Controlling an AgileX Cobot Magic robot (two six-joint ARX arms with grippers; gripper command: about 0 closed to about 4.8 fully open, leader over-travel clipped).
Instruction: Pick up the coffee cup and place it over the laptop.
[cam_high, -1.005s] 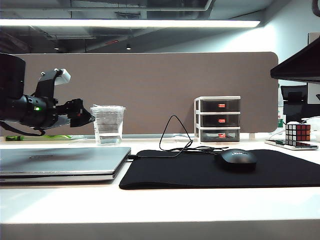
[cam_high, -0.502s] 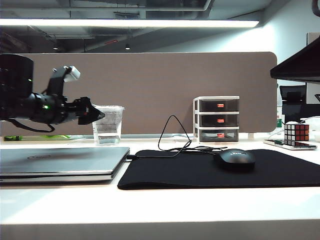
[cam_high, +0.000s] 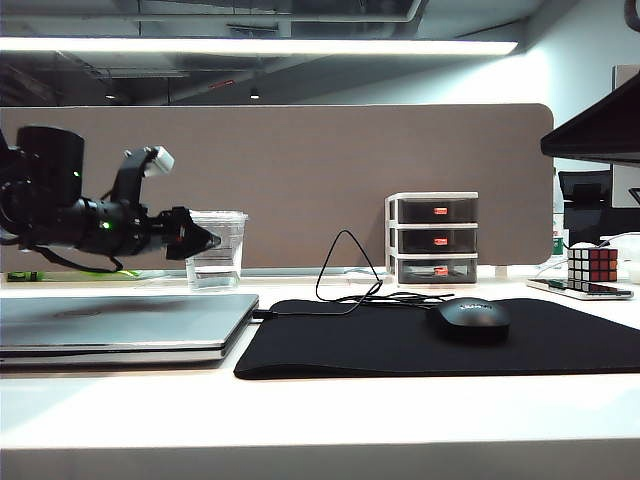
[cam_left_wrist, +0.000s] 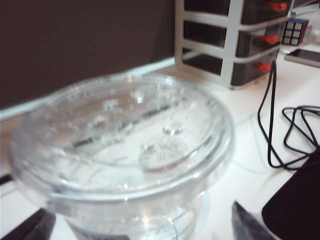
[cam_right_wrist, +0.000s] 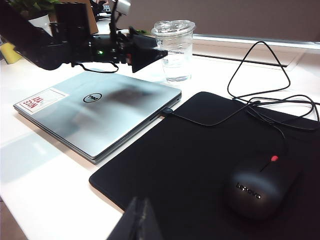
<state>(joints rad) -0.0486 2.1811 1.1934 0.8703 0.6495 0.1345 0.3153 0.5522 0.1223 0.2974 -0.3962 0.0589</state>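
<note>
Office lighting runs above a brown partition at the back of the white worktop (cam_high: 330, 410), and we read the scene from the left. Our left gripper (cam_high: 205, 240) hangs level over the closed laptop (cam_high: 120, 328), pointing at the coffee cup (cam_high: 217, 250) from the side. Its jaws stand wide, and in the left wrist view one dark fingertip (cam_left_wrist: 247, 225) shows on each side of the cup's lidded rim (cam_left_wrist: 125, 135), so we judge that the cup sits between them, ungripped. The cup stands upright on the worktop just past the gripper's tips, behind the laptop's far corner, with some clear liquid in its bottom. That level, sideways approach suits a tapered cup with a flat lid. A squeeze around the ridged wall looks likely to hold it upright for the short lift onto the laptop lid beneath the gripper.

Further right of the gripper lie the black mouse pad (cam_high: 380, 345), a looped black cable (cam_high: 345, 275) and the mouse (cam_high: 472, 320), with a small three-drawer organizer (cam_high: 434, 238) against the partition, then a puzzle cube (cam_high: 595, 265). None of these stands in the way, though the cable lies near the cup. Our right gripper (cam_right_wrist: 137, 222) waits well apart, higher up on the right. Its jaws are shut.
</note>
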